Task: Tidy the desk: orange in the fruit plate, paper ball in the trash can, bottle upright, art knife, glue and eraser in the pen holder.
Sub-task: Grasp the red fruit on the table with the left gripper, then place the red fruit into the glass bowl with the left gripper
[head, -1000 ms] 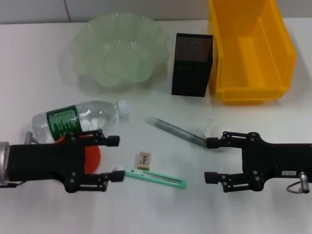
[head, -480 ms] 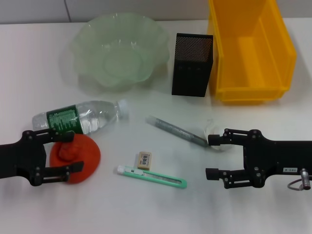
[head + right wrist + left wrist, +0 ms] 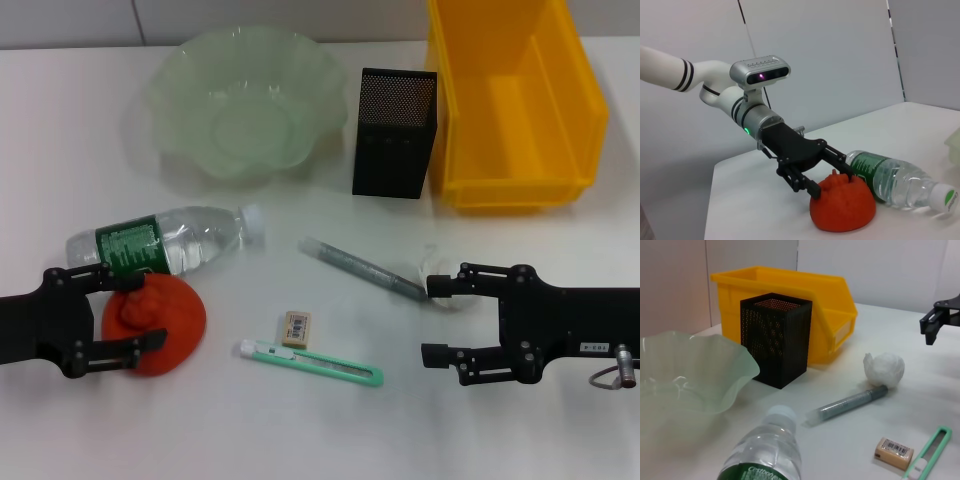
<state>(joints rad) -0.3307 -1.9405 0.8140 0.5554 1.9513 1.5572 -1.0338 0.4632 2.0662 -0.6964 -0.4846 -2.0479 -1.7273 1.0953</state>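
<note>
The left gripper (image 3: 125,315) sits open around the orange (image 3: 160,322) near the desk's front-left corner, fingers either side. The right gripper (image 3: 433,320), also open, is just beside the paper ball (image 3: 884,369).

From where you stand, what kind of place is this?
Probably a lab or test desk set up for tidying: a plain white table against bare walls, holding a mesh pen holder, a yellow bin and scattered stationery, with two robot arms over it.
</note>
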